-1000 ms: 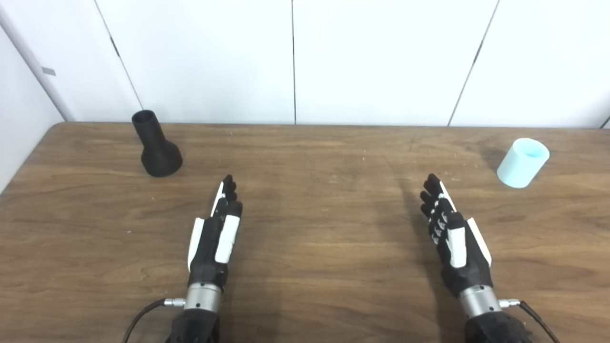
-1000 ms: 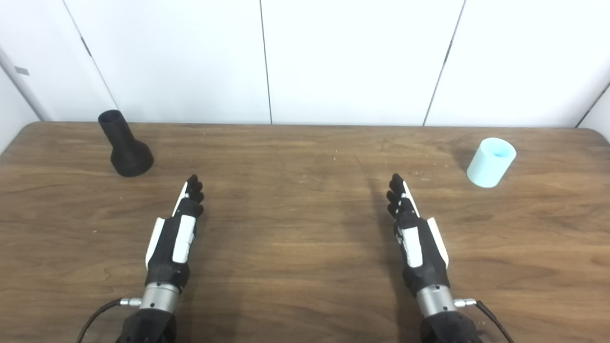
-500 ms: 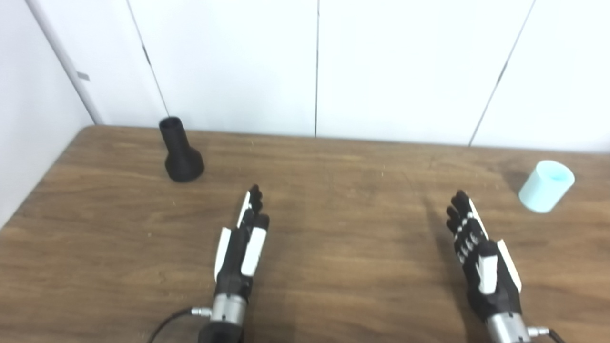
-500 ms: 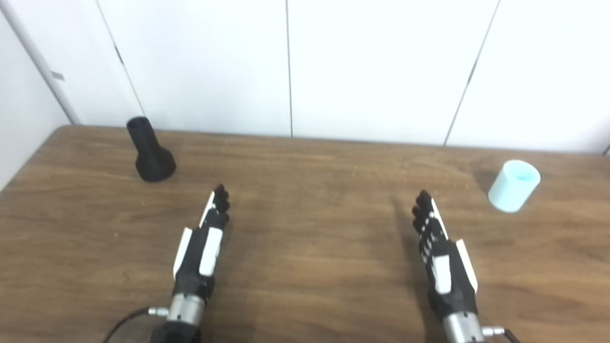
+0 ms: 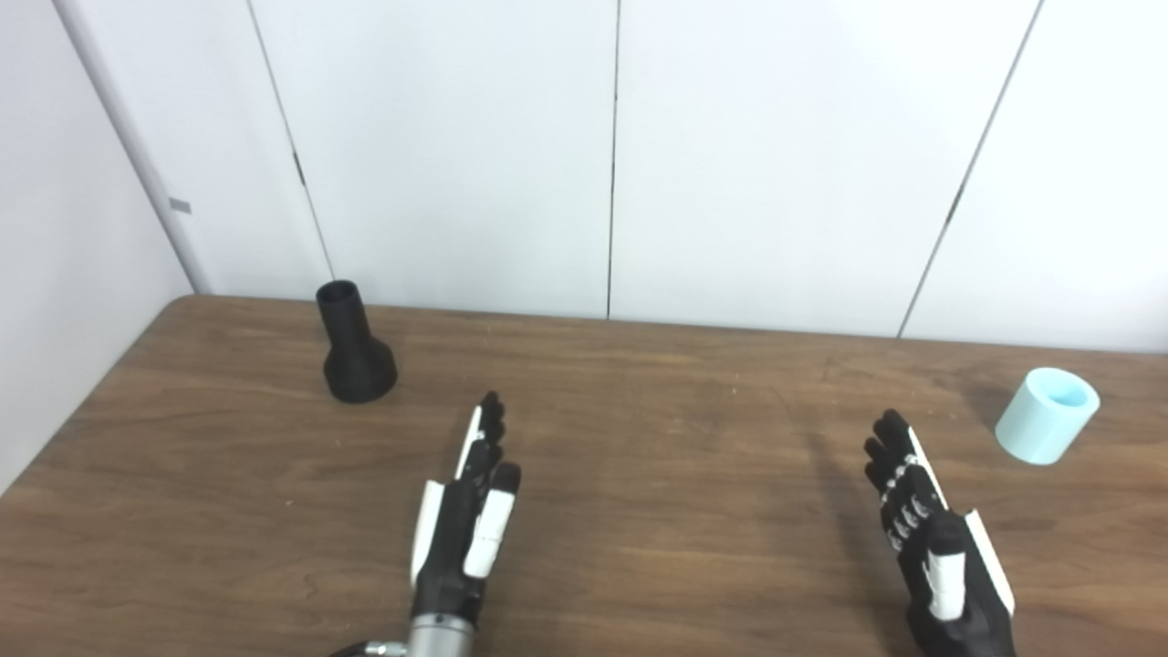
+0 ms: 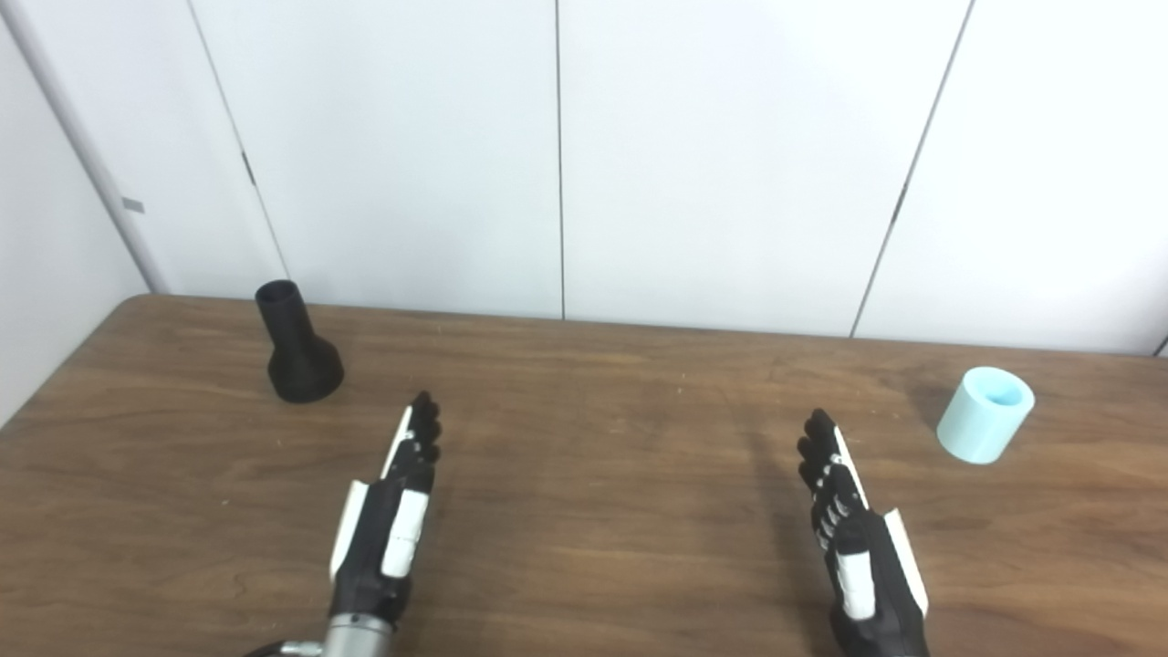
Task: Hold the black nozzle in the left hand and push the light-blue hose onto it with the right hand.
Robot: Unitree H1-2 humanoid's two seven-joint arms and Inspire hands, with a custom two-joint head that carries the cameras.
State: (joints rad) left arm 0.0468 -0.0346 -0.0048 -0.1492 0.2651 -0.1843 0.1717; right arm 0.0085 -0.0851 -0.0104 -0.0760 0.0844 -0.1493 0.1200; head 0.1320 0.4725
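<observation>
The black nozzle (image 5: 352,351) stands upright on its wide base at the table's far left, narrow open end up. The light-blue hose piece (image 5: 1047,415), a short open cylinder, stands at the far right of the table. My left hand (image 5: 465,520) is open and empty, fingers stretched forward, well short of the nozzle and to its right. My right hand (image 5: 931,538) is open and empty, fingers stretched forward, short of the hose and to its left.
The wooden table (image 5: 657,438) runs back to a white panelled wall (image 5: 611,155). The table's left edge is near the nozzle. The right edge is out of the left eye view.
The camera has tilted up, so the whole picture has shifted down and more wall shows. Both hands stay open in much the same place on the table.
</observation>
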